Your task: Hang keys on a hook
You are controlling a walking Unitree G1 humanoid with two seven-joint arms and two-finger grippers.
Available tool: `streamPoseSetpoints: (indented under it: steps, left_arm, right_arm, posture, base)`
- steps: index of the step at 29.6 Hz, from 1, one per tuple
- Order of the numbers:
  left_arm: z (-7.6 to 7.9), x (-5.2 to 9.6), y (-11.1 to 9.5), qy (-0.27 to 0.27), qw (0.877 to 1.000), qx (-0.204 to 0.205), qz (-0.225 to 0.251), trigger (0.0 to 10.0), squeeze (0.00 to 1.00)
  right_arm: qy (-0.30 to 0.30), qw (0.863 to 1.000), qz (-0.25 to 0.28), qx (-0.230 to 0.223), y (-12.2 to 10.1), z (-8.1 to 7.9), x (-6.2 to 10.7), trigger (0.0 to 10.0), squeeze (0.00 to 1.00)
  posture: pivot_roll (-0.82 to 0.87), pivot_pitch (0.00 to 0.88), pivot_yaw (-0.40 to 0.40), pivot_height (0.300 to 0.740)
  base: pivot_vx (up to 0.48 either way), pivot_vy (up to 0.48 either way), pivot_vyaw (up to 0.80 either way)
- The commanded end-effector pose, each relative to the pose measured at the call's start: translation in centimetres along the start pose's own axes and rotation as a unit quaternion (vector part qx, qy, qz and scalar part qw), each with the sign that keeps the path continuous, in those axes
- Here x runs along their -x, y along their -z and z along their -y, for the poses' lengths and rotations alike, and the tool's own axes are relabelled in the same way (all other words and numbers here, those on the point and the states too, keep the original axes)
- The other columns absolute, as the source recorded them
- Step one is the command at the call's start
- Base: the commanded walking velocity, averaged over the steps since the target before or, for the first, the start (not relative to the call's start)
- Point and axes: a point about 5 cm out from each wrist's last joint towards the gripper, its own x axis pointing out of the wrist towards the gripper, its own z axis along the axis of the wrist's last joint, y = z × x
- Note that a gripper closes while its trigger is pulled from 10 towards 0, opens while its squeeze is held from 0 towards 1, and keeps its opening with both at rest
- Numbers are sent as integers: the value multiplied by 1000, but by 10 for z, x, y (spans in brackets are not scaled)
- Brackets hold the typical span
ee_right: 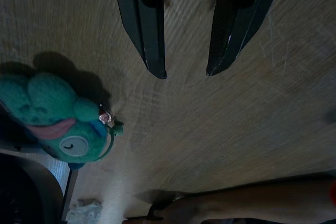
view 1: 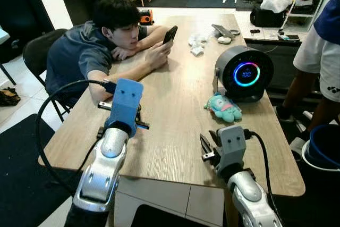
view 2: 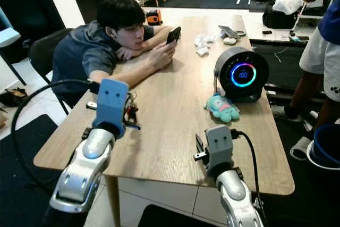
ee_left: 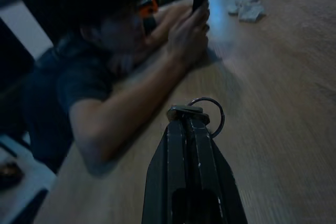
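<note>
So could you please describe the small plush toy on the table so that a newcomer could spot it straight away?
Start at the long wooden table and find the round black speaker with its glowing ring, on the robot's right. The plush toy lies just in front of it: soft, teal, with pink patches, unlike the crumpled white paper farther back.

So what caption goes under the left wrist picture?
Left gripper shut on the keys, key ring dangling above the wooden table.

Bare wood runs down the middle of the table [view 1: 175,131] to its near edge. The left edge is blocked by a person's forearm [view 1: 133,70] lying across it. A round speaker [view 1: 243,73] and a plush toy [view 1: 226,109] crowd the right edge.
</note>
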Motion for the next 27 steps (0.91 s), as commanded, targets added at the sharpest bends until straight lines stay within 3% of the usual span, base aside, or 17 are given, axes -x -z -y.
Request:
streamPoseSetpoints:
  steps: [1,2,3,5,8,11,15,16,19,23,25,27]
  left_arm:
    - [11,3,14,52,997,-57,-24,10000,0]
    - [15,5,24,78,991,-99,-40,10000,0]
    - [15,5,24,78,991,-99,-40,10000,0]
    - [15,6,36,88,982,-159,-57,10000,0]
    - [12,6,39,81,979,-178,-59,10000,0]
    - [-4,-1,19,-23,958,-282,35,10000,0]
    - [-6,-2,11,-50,952,-294,68,10000,0]
    - [-9,0,7,-76,953,-281,80,10000,0]
    - [-7,4,4,-80,957,-264,93,10000,0]
    - [-6,4,7,-73,959,-259,86,10000,0]
    - [-2,2,22,-35,962,-269,35,10000,0]
    - [-2,2,22,-35,962,-269,35,10000,0]
  right_arm:
    - [-2,1000,-6,-5,4,-1,1,10000,0]
    - [-2,1000,-6,-5,4,-1,0,10000,0]
    - [-2,1000,-6,-5,4,-1,0,10000,0]
    - [-2,1000,-5,-5,4,-1,0,10000,0]
    - [-3,1000,-5,-5,4,-1,0,10000,0]
    - [-3,1000,-5,-4,4,-1,0,10000,0]
    - [-3,1000,-5,-4,4,-1,1,10000,0]
    - [-2,1000,-5,-4,4,-1,1,10000,0]
    - [-1,1000,-5,-4,4,-1,1,10000,0]
    - [-1,1000,-5,-4,4,-1,1,10000,0]
    - [-1,1000,-6,-5,5,-1,1,10000,0]
    - [-1,1000,-6,-5,5,-1,1,10000,0]
  posture:
    - [-13,218,115,740]
    - [-13,215,117,740]
    - [-13,215,117,740]
    - [-15,217,117,740]
    - [-15,217,117,740]
    - [-17,218,117,740]
    - [-15,219,118,740]
    - [-17,221,120,740]
    - [-13,221,119,740]
    - [-16,223,117,740]
    - [-13,223,115,740]
    - [-13,223,115,740]
  base:
    - [0,0,0]
    - [0,0,0]
    - [0,0,0]
    - [0,0,0]
    - [0,0,0]
    - [0,0,0]
    - [0,0,0]
    - [0,0,0]
    - [0,0,0]
    - [0,0,0]
    - [0,0,0]
    - [0,0,0]
